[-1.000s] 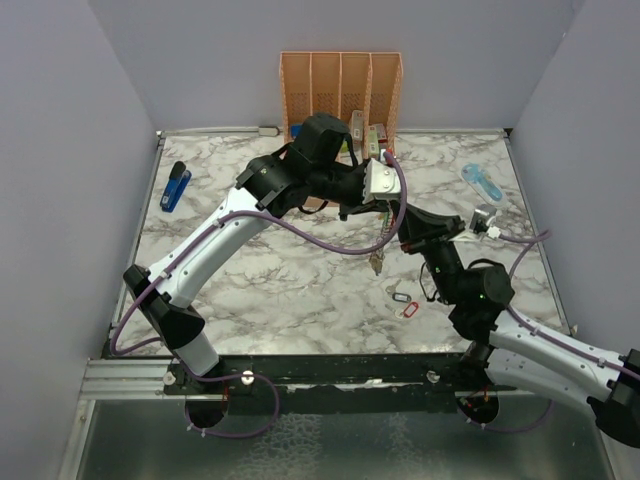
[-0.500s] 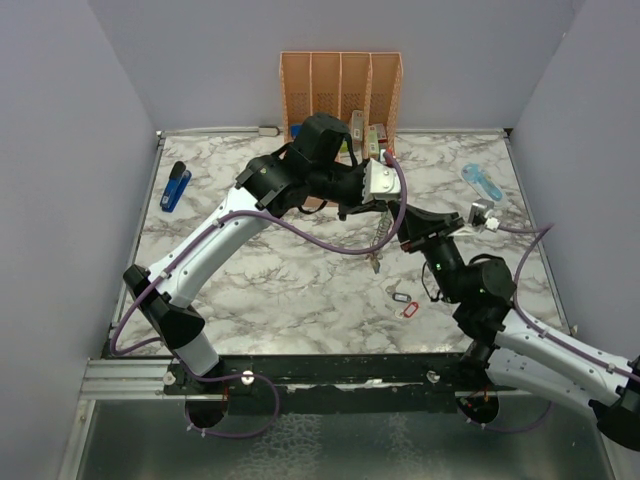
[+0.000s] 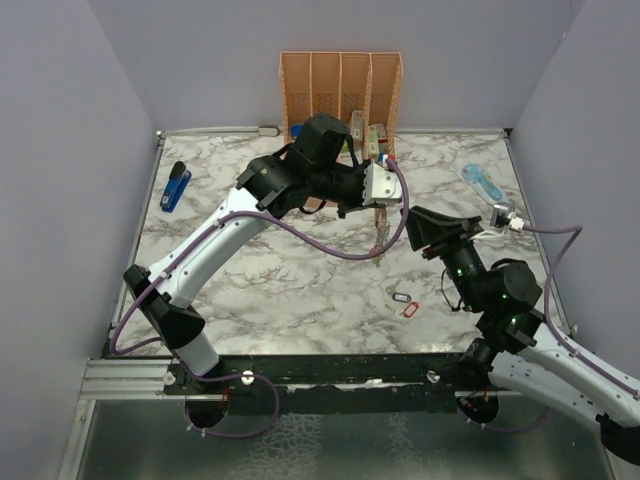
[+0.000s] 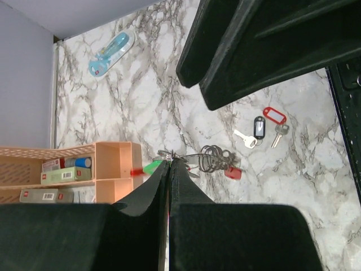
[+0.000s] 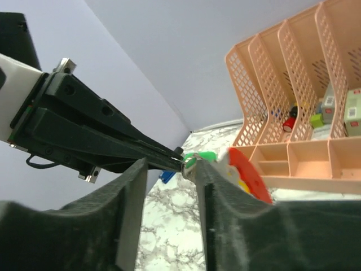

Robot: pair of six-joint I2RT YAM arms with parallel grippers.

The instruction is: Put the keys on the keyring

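Above the middle of the marble table (image 3: 250, 290), the left gripper (image 4: 169, 165) has its fingers pressed flat together on a small metal ring. From that ring hangs a coiled silver wire with a red tag (image 4: 232, 173) at its end and a green tag (image 4: 152, 167) close by the fingertips. The right gripper (image 5: 171, 165) faces it from just beside, its fingers parted. The left gripper's tips and the green tag show in the gap at their far ends, though whether anything touches there cannot be told. Behind one finger of the right gripper sits a red curved piece with a pale edge, apparently the keyring (image 5: 248, 176); what holds it is hidden. On the table under the arms lie two loose pieces near one another — a red-tagged key and a black-tagged key. A peach mesh organizer (image 3: 340, 85) stands at the back edge. A light blue packet (image 3: 482, 181) lies toward the right, and a blue object (image 3: 175, 187) lies at the far left.
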